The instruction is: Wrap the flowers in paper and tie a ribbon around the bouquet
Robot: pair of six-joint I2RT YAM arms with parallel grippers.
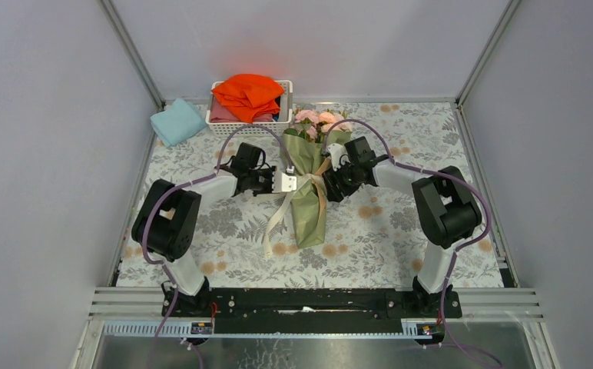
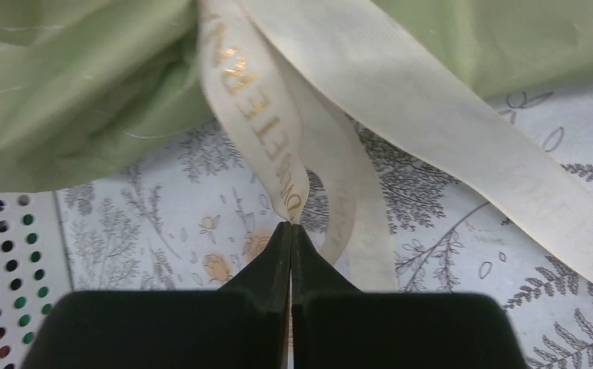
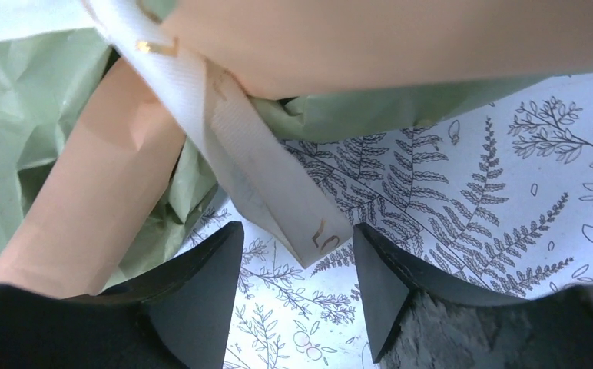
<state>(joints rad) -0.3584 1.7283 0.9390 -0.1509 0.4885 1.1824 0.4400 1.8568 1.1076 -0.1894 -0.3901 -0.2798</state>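
Left fingers [image 2: 272, 265] pinching ribbon [image 2: 263, 115] edge, right fingers [image 3: 201, 292] spread

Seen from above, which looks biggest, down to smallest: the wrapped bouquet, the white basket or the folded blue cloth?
1. Olive-green paper bouquet with pink blooms and white slotted basket: too close to rank. The bouquet is longer and the basket is wider.
2. Light-blue folded cloth: clearly the smallest.

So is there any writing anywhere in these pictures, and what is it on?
"TER": gold capitals on the ribbon strand pinched in the left claw; neighbouring letters blurred.
Faint print on the wider strand: too pale to read.
Gold curl at the ribbon's cut tip, right wrist view: fragment, unreadable.
Nothing else shows text.
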